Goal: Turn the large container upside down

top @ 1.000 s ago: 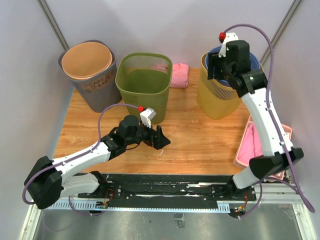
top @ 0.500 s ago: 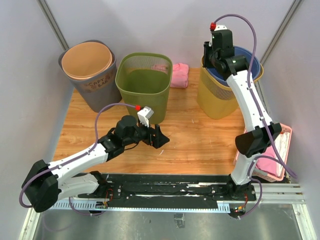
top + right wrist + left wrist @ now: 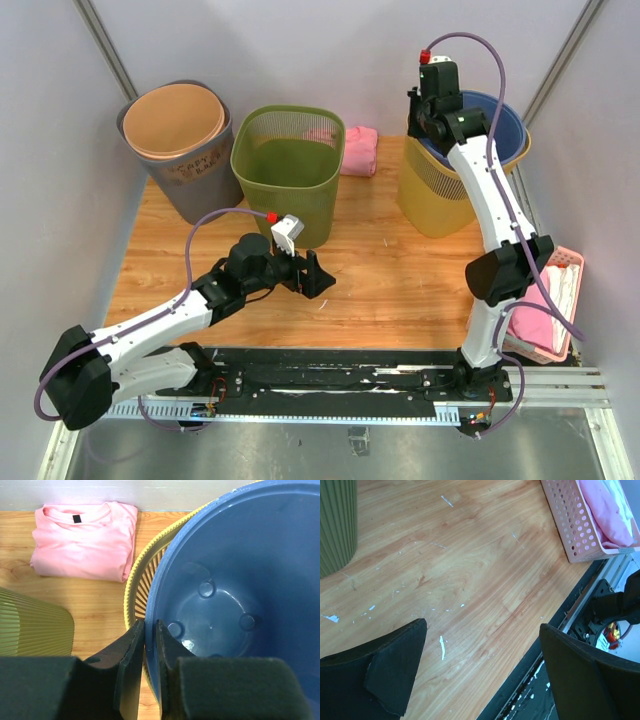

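The large container is a blue plastic bucket [image 3: 505, 125] nested upright inside a yellow slatted basket [image 3: 435, 200] at the back right. In the right wrist view I look down into the bucket's round bottom [image 3: 225, 595]. My right gripper [image 3: 418, 125] is shut on the bucket's left rim, one finger inside the wall and one outside [image 3: 151, 627], next to the yellow basket's rim [image 3: 131, 587]. My left gripper [image 3: 318, 278] hovers open, low over bare wood in the middle front, nothing between its fingers [image 3: 482, 625].
A green mesh basket [image 3: 285, 165] stands at the back centre. A grey bin with a tan bucket inside [image 3: 180, 130] is at the back left. A folded pink shirt [image 3: 358, 150] lies between the baskets. A pink perforated basket of cloth [image 3: 545, 310] sits front right.
My right gripper has moved left from above the blue bucket to its left rim and closed on it. The left arm has barely moved and stays open.
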Available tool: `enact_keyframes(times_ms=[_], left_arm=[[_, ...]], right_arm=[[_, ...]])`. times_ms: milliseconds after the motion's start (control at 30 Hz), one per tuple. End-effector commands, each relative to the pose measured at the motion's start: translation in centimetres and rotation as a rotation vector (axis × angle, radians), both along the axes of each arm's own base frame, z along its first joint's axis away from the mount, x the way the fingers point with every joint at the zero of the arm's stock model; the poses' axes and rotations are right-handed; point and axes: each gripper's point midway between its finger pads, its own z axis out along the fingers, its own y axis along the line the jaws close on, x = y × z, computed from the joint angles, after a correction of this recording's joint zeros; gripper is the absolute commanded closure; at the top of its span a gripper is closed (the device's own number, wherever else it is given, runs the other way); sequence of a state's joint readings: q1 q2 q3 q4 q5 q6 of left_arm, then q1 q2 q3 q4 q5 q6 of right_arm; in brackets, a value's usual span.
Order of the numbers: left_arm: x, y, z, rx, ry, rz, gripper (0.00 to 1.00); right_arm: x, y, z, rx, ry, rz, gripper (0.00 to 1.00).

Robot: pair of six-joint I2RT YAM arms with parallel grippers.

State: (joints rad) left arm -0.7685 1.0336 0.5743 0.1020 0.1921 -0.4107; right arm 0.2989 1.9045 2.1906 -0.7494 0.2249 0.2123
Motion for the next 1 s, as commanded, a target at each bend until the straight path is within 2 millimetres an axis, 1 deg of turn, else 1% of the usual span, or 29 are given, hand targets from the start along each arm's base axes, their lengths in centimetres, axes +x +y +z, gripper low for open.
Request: enact_keyframes(times_ms=[0, 100, 167, 200, 233, 267, 300, 400, 567, 633, 767, 867, 967], left_arm=[[-0.1, 0.2, 0.0, 0.010, -0.022, -0.002, 0.01], [-0.2, 0.2, 0.1, 0.007, -0.021, -0.001, 0.01], [-0.2, 0.2, 0.3, 0.003, -0.023, -0.001, 0.01], [-0.2, 0.2, 0.5, 0.002, -0.026, 0.000, 0.01], [-0.1, 0.2, 0.7, 0.000, -0.029, 0.001, 0.01], [-0.1, 0.2, 1.0, -0.004, -0.034, 0.004, 0.01], [0.0, 0.2, 1.4, -0.008, -0.038, 0.006, 0.01], [0.2, 0.1, 2.9, -0.025, -0.061, 0.007, 0.01], [0.4, -0.2, 5.5, -0.056, -0.099, 0.001, 0.01], [0.5, -0.4, 6.6, -0.072, -0.115, -0.001, 0.01], [0.7, -0.6, 8.1, -0.099, -0.139, -0.002, 0.01], [0.9, -0.8, 8.6, -0.107, -0.148, 0.000, 0.01], [1.0, -0.8, 8.9, -0.106, -0.144, 0.006, 0.01]], right_arm=[[0.8, -2.0, -0.3, -0.041, 0.009, -0.045, 0.85], [0.8, -1.9, -0.7, -0.053, 0.025, -0.033, 0.81], [0.7, -1.8, -0.7, -0.060, 0.032, -0.020, 0.81], [0.6, -1.8, -0.4, -0.062, 0.028, -0.013, 0.84], [0.4, -1.9, 0.1, -0.068, 0.024, -0.007, 0.95], [0.2, -2.0, 0.7, -0.073, 0.015, -0.004, 0.99], [-0.2, -2.1, 1.6, -0.076, 0.000, 0.003, 1.00], [-1.4, -2.7, 4.8, -0.085, -0.068, 0.011, 1.00], [-4.5, -3.9, 11.5, -0.110, -0.237, 0.022, 1.00], [-6.5, -4.4, 14.7, -0.108, -0.326, 0.025, 1.00], [-9.8, -4.7, 20.0, -0.123, -0.481, 0.046, 1.00], [-12.3, -5.0, 23.3, -0.120, -0.575, 0.057, 1.00], [-14.9, -4.5, 25.9, -0.081, -0.661, 0.110, 1.00]])
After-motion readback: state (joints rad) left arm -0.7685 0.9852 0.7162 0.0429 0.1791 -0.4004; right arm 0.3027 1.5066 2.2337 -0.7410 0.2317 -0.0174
